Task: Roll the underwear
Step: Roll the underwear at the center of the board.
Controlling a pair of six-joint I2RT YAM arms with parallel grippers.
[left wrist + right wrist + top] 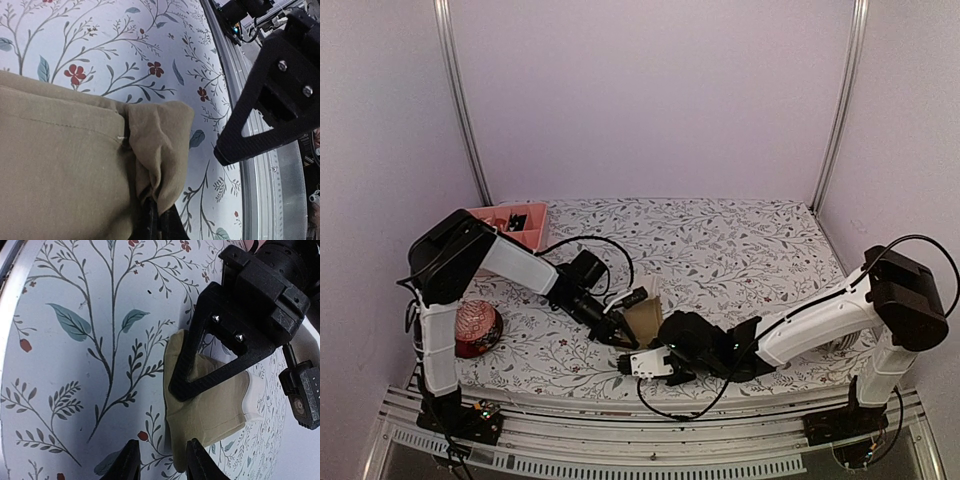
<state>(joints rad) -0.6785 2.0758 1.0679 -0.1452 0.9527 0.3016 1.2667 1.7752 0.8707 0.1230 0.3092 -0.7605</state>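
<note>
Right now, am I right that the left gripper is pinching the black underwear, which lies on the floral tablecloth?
Not quite. The left gripper is pinching the tan-beige underwear, not the black one. The left wrist view shows the tan cloth gathered between its closed fingers. The rest holds: the garment lies on the floral tablecloth.

Table (740, 240): white cover printed with leafy branches and small red flowers.
Pink tray (534, 240): left, at back edge.
Red round tin (475, 328): lower left.
Tan underwear (644, 320): lower centre.
</note>
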